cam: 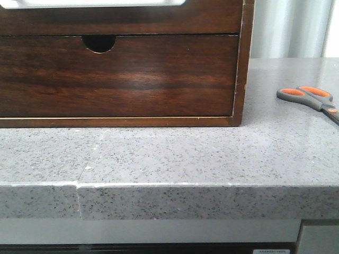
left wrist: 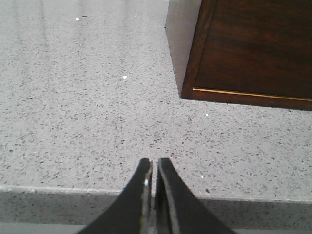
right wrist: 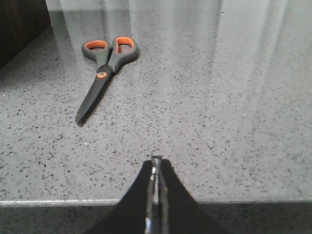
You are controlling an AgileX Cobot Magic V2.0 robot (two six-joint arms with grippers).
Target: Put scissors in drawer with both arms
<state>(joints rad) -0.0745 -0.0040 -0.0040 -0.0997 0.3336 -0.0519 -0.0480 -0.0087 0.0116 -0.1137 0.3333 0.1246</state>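
The scissors [cam: 313, 98] lie flat on the grey stone counter, to the right of the wooden chest, with grey handles lined orange. In the right wrist view the scissors [right wrist: 104, 69] lie closed, handles away from my right gripper [right wrist: 156, 161], which is shut, empty and hovers over the counter's front edge, well short of them. The drawer [cam: 159, 21] is the closed dark strip at the top of the front view. My left gripper [left wrist: 155, 164] is shut and empty over the counter's front edge, near the chest's left corner [left wrist: 195, 83]. Neither gripper shows in the front view.
The lower drawer [cam: 122, 79] with the half-round notch [cam: 99, 43] is closed. A white object [cam: 90, 3] sits at the top edge above the upper drawer. The counter [cam: 169, 153] has a seam at the front left [cam: 78, 186].
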